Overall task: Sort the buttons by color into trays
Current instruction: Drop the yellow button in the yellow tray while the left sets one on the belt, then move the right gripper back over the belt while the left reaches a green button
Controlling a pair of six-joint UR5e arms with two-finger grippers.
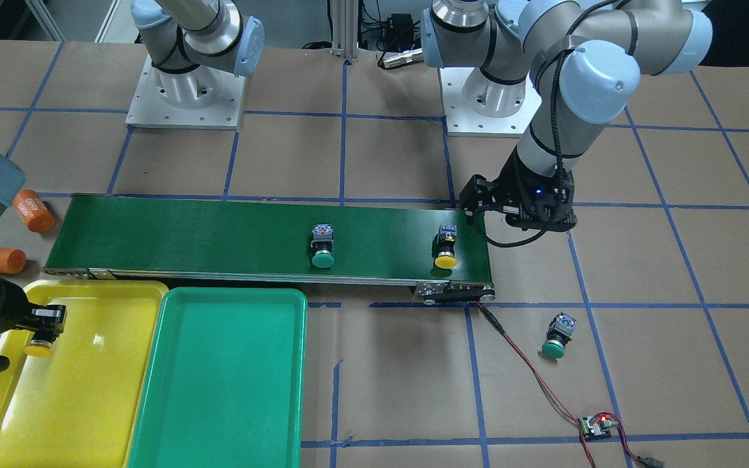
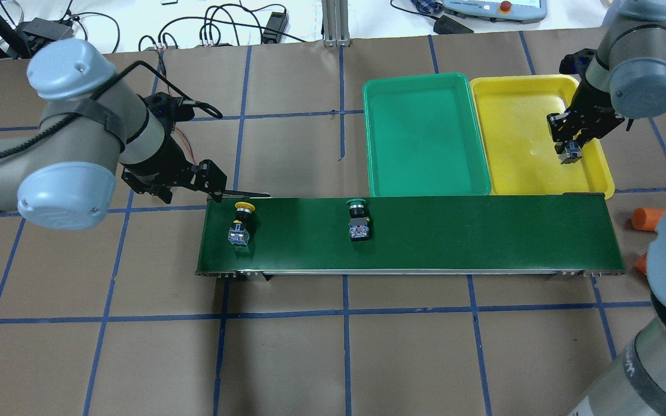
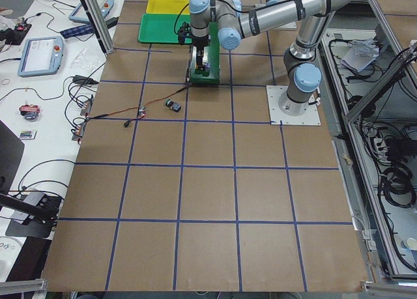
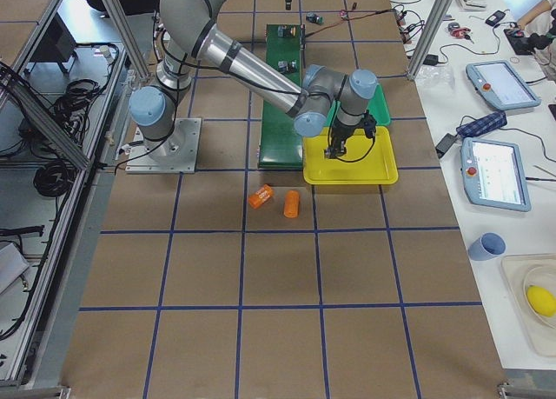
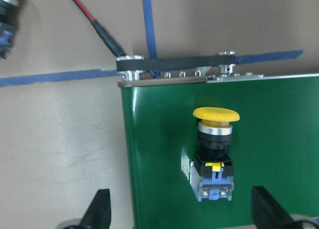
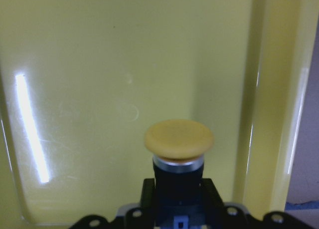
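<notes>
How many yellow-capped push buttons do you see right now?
2. One yellow-capped button lies on the dark-green conveyor belt; the other button is held by the right gripper over the yellow plastic tray.

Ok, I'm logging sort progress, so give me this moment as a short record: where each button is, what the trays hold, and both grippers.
held yellow button: in right gripper, cap down over yellow tray; contact with tray unclear
second yellow button: on conveyor belt, at its end nearest left gripper
belt green button: mid-belt
loose green button: on table paper, off the belt
green tray: no button in it
left gripper: open, lined up on second yellow button, not touching
</notes>
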